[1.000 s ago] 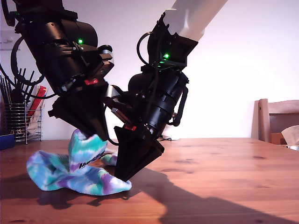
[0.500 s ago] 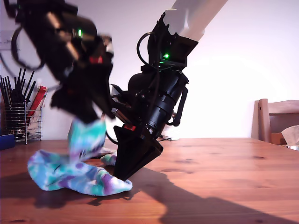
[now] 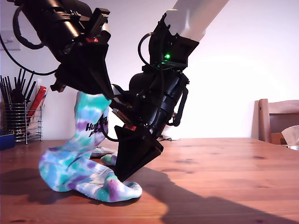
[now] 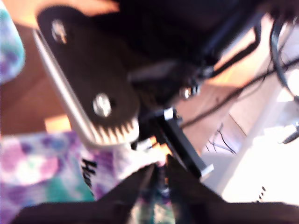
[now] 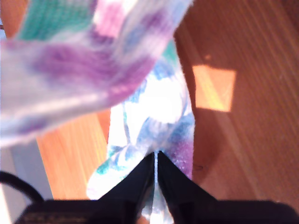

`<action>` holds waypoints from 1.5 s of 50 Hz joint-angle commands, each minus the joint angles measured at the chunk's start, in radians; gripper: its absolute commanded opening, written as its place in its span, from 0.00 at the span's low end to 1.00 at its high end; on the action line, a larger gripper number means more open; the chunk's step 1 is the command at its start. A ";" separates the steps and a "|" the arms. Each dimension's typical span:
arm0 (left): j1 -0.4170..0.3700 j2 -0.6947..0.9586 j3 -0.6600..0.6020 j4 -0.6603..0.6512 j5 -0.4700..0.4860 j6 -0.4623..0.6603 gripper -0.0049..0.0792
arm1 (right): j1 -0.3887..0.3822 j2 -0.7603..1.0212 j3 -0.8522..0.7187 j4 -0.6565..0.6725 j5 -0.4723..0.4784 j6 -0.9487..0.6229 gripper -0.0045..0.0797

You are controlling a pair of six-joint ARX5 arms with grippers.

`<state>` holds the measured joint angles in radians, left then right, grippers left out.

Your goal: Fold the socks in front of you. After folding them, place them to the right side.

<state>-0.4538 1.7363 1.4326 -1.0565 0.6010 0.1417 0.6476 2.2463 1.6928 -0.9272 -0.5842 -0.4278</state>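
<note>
Socks (image 3: 88, 158), tie-dyed teal, purple and white, black-lettered cuff raised.

Wooden desk (image 3: 224, 177): brown plank top, fills lower frame of the exterior view. Wire utensil rack (image 3: 21, 122): far left edge, holding dark utensils and a red item. Wooden chair (image 3: 276, 119): right edge, behind the desk. White wall (image 3: 243, 70): background.
</note>
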 commanded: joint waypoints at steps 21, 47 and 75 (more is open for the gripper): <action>-0.027 -0.004 -0.002 -0.048 0.023 -0.057 0.61 | 0.005 0.019 -0.017 0.016 -0.004 -0.010 0.04; -0.034 -0.004 0.129 -0.113 -0.030 -0.142 0.61 | 0.004 0.019 -0.017 0.056 0.000 -0.019 0.04; -0.136 -0.004 0.138 -0.120 -0.308 -0.213 0.61 | 0.004 0.019 -0.017 0.089 -0.001 -0.025 0.04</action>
<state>-0.5846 1.7359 1.5818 -1.1854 0.3111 -0.0692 0.6476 2.2463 1.6928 -0.8413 -0.5842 -0.4465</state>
